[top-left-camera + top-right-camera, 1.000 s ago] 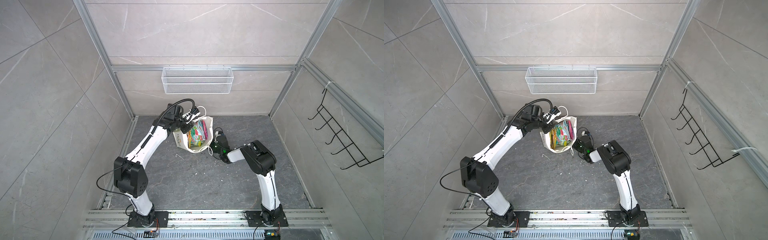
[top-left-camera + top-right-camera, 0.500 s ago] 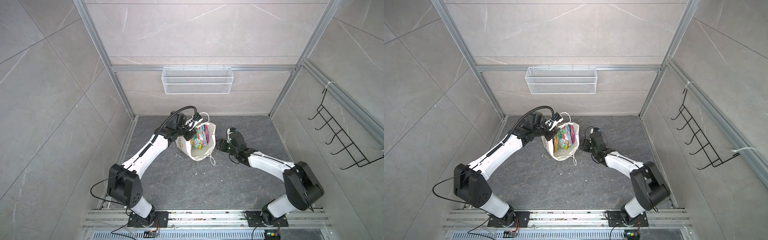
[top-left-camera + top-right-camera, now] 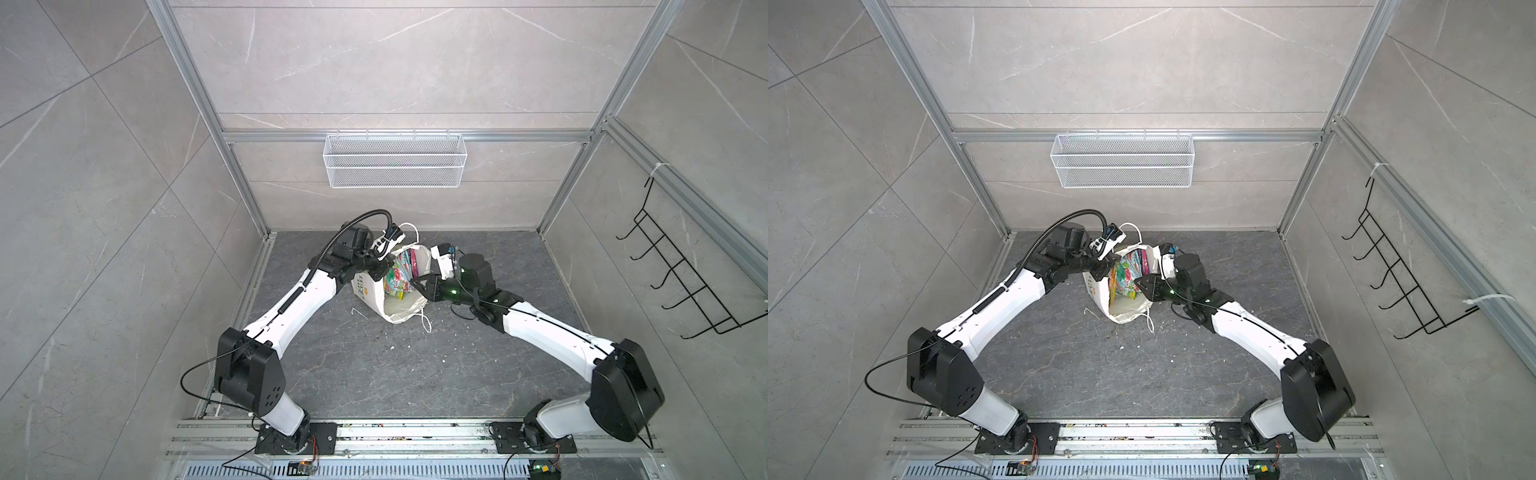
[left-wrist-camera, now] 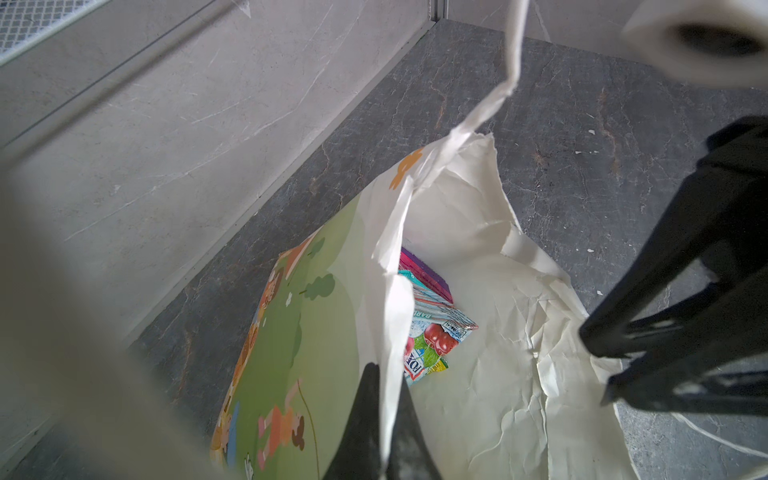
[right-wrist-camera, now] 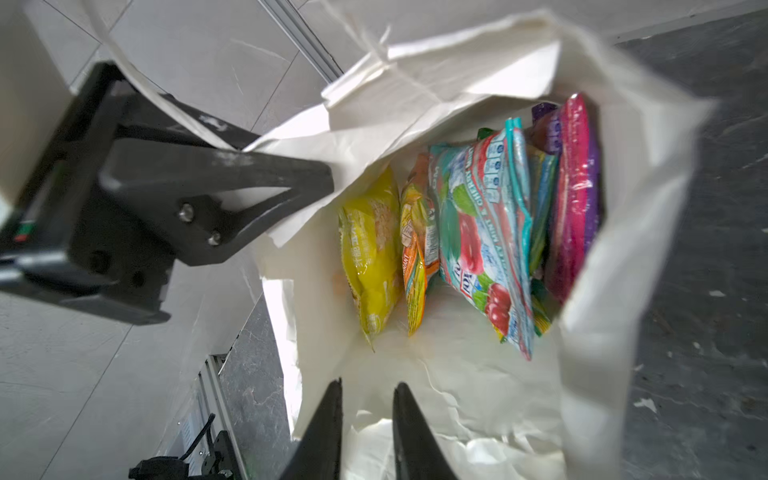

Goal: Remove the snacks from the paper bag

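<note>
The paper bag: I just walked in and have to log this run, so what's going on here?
The left gripper is shut on the rim of the paper bag, holding its mouth open. The right gripper, jaws slightly apart and empty, is at the opening, pointed toward the snacks. They stand on edge inside the bag; none is out yet.

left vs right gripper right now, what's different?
Grip: the left gripper is shut, fingers pinching the paper bag wall at its rim; the right gripper has its fingers apart and holds nothing.
Place: the left gripper sits on the rim; the right gripper points into the open mouth toward the snacks, clear of them.
Shared: both are at the bag's top.
</note>
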You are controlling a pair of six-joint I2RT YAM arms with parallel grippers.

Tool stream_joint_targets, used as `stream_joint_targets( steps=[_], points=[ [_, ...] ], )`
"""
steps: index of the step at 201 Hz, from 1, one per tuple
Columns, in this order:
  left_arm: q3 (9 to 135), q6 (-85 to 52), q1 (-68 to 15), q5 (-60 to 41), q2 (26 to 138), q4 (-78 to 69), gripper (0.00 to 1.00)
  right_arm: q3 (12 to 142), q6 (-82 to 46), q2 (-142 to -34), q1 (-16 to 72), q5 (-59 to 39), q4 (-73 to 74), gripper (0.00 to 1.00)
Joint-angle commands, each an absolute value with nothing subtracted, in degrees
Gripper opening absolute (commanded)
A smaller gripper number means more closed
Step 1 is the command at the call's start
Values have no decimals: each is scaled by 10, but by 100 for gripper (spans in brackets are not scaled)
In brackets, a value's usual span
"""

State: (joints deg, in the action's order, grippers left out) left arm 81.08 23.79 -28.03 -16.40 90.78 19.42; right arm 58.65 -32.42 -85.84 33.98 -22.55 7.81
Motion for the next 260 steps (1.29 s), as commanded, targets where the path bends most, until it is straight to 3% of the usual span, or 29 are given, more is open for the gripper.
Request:
stream_joint_targets(
  steps=[1, 58, 151, 170, 223, 260],
  points=[
    [836, 238, -284, -173, 879, 188, 0, 629, -358, -902, 368, -222, 111, 29],
    [855, 241, -284, -175, 884, 203, 0, 668, -386, -988, 393, -226, 162, 44],
    [863, 237, -284, -178, 896, 203, 0, 751, -359, -1080, 410, -215, 108, 51],
    [863, 236, -284, -178, 897, 202, 0, 762, -362, -1094, 412, -209, 107, 47],
    [860, 236, -284, -179, 896, 203, 0, 780, -357, -1107, 415, -191, 83, 14],
    [857, 234, -284, -177, 895, 197, 0, 773, -347, -1082, 415, -180, 72, 1]
  ],
)
